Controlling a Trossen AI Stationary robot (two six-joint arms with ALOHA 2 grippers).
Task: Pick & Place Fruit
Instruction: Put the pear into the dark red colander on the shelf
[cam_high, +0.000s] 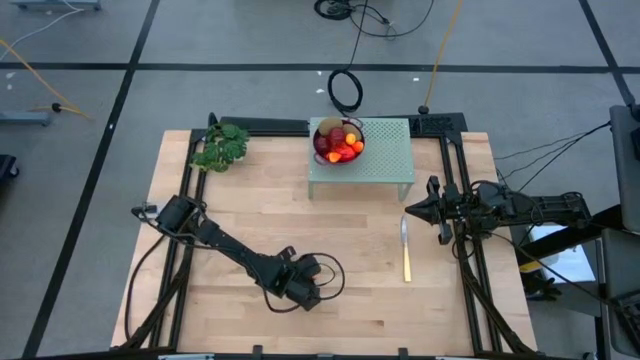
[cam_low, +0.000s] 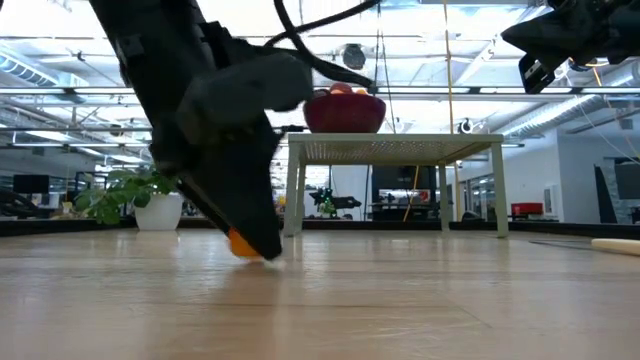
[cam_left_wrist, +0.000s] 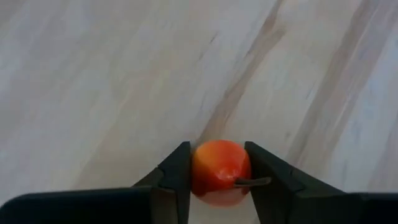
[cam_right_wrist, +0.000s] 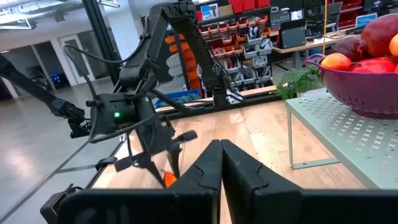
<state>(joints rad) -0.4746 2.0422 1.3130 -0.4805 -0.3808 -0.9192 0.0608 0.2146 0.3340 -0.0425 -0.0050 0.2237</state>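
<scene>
Orange-red fruit (cam_left_wrist: 219, 172), small and round with no clear long axis, sits pinched between the left gripper's (cam_left_wrist: 217, 180) fingers on the table (cam_left_wrist: 124, 74).

No lettering, label, brand mark or number can be read anywhere in these views; the signs and red storage bins in the room behind the pale wooden bench (cam_high: 330, 240) are too indistinct to make out.

Grey floor (cam_high: 80, 180) with dark lines; ceiling strip lights (cam_low: 60, 70); shelves of red bins (cam_right_wrist: 249, 34).
</scene>
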